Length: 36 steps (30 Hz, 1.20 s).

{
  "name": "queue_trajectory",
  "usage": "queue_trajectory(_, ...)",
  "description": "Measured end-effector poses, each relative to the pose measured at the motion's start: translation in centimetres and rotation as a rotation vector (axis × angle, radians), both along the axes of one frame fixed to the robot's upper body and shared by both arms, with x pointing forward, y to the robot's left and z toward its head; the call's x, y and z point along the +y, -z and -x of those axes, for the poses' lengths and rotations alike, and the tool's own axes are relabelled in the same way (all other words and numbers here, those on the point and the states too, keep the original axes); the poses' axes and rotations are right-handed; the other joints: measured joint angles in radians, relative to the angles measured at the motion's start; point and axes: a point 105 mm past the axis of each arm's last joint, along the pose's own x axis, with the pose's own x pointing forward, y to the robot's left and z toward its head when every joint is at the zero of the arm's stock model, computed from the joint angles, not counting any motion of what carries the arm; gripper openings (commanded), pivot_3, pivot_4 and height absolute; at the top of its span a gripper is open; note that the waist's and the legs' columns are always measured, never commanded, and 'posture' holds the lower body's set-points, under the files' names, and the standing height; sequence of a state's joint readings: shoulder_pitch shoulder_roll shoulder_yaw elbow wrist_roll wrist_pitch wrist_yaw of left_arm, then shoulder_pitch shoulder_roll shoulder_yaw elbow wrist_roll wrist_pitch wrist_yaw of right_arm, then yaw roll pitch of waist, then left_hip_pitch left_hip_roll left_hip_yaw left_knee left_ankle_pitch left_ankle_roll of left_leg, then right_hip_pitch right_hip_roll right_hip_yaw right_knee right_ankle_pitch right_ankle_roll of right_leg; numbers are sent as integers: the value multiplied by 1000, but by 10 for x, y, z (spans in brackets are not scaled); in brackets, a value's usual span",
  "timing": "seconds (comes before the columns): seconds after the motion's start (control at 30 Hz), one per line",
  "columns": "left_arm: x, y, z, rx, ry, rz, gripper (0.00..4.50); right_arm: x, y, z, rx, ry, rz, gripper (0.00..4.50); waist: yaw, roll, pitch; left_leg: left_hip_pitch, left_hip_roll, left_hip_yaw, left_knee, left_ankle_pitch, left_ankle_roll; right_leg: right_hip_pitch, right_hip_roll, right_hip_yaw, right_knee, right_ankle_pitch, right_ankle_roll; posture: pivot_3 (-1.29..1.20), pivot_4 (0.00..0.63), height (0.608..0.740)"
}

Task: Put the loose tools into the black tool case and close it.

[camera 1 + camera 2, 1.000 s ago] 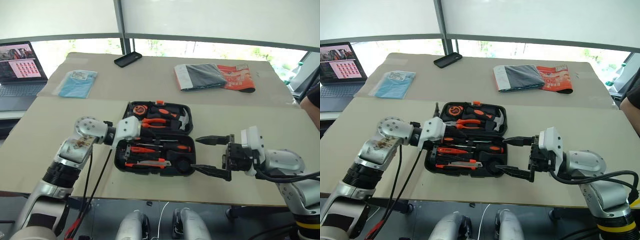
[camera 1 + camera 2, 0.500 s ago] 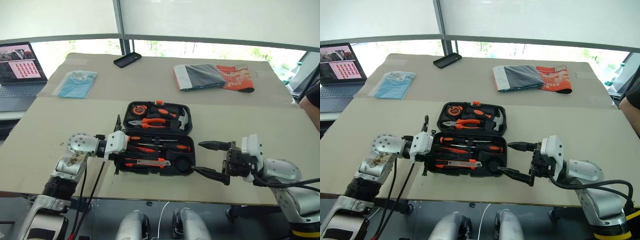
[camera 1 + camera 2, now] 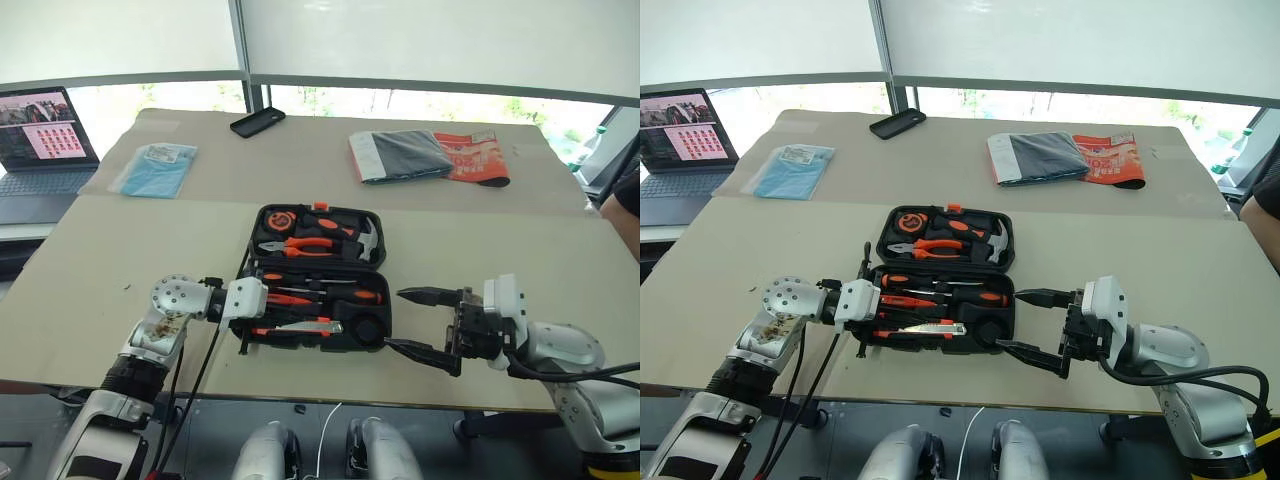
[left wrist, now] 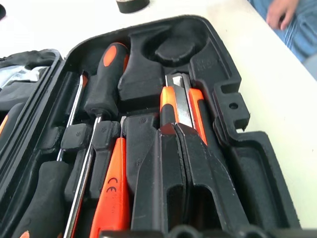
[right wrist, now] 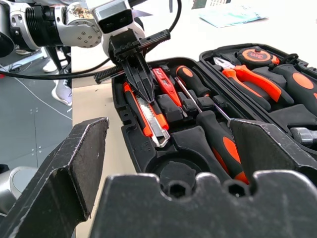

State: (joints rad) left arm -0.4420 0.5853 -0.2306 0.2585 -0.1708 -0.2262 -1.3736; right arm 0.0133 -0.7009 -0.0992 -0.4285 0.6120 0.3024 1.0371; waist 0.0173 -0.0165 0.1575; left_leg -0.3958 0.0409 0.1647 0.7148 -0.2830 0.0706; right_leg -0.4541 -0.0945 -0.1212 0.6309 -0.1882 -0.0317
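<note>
Black left gripper [image 5: 143,82] clenched empty over utility knife [image 4: 179,101] — right gripper [image 3: 418,322] released.

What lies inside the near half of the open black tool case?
In the black tool case: screwdrivers and an orange utility knife. The shut left gripper rests over the knife, covering part of it. The round recess looks empty.

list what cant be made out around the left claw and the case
- Utility knife: in the left wrist view the shut left claw covers its near end; contact unclear.
- Black tool case: its near edge is cut off there.
</note>
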Motion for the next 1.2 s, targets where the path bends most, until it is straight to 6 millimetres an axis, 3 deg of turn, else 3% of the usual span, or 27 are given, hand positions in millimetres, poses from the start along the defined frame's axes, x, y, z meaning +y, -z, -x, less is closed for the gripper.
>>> queue_trajectory(0.27,-7,6,-3,49,-26,18,48,-10,2,6,45,68,-14,4500,12,10,-7,10,0,0,-1,-3,4,12,-2,-1,-4,-1,0,0,150,740)
queue_trajectory(0.37,-5,-2,-1,137,-58,147,720,-27,-1,9,24,161,-12,4500,18,10,-7,6,0,0,-1,-4,5,10,-4,-1,-5,-1,1,0,150,740)
queue_trajectory(0.4,-4,-7,1,153,-57,184,1126,-35,-1,10,24,195,-8,4500,19,9,-6,5,0,-1,-1,-4,6,9,-3,-1,-6,0,2,0,150,740)
queue_trajectory(0.47,-3,-25,2,148,-54,272,1672,-52,0,13,12,276,-9,4500,21,8,-6,2,0,0,0,-4,6,6,-3,0,-5,-1,4,0,150,740)
queue_trajectory(0.5,-4,-38,1,134,-52,313,2151,-62,-1,16,-20,326,-12,4500,22,8,-6,0,0,-1,0,-3,5,5,-3,0,-5,-1,4,0,150,740)
queue_trajectory(0.53,-2,-53,2,121,-58,359,2541,-79,3,22,-48,409,1,4500,23,8,-6,0,0,-1,0,0,0,5,-2,-1,-5,-1,5,0,150,740)
queue_trajectory(0.63,14,-75,2,82,-110,395,3594,-122,27,42,-22,594,64,4500,20,9,-6,2,-1,0,-2,-1,-2,5,-2,1,-5,-3,6,0,150,740)
queue_trajectory(0.73,31,-65,8,103,-142,365,4445,-142,47,64,34,681,109,4500,6,10,-6,6,-1,2,-3,-6,3,7,0,1,-5,-3,6,0,150,740)
queue_trajectory(0.9,56,-38,20,139,-137,265,4445,-146,54,72,110,653,147,4500,-11,11,-6,10,1,2,-3,-10,-6,8,-5,2,-4,-7,0,0,150,740)
queue_trajectory(1.07,49,-42,19,159,-125,344,4445,-124,32,37,133,457,349,4500,-13,11,-5,10,1,2,-3,-10,-6,6,-11,1,-4,-7,0,0,150,740)
queue_trajectory(1.2,37,-48,25,184,-80,369,4445,-112,13,4,184,454,391,4500,-6,9,-5,6,1,1,-3,-6,0,2,-6,1,-3,-4,3,0,150,740)
